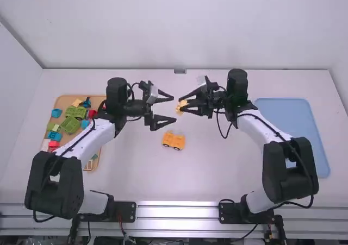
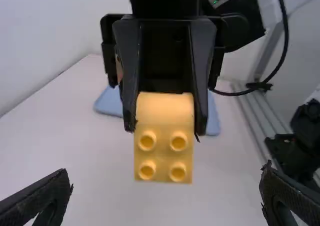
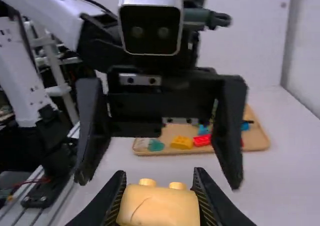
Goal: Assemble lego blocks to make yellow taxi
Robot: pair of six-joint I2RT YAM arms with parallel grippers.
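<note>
In the high view my left gripper [image 1: 173,108] is open at mid-table, facing the right one. My right gripper [image 1: 182,104] is shut on a yellow block [image 1: 179,107], held above the table. A yellow car base [image 1: 173,141] with dark wheels rests on the table below them. From the left wrist, my left gripper [image 2: 167,175] has widely parted fingers, with the yellow block [image 2: 164,136] beyond, its studs facing this camera. My right gripper [image 3: 160,183] pinches the yellow block [image 3: 159,206] in its own wrist view, where the open left gripper faces it.
A wooden tray [image 1: 64,99] of green, blue, red and yellow blocks lies at the left, partly behind the left arm. A flat blue tray [image 1: 293,120] lies at the right, beside the right arm. The back wall rises beyond the table's far edge.
</note>
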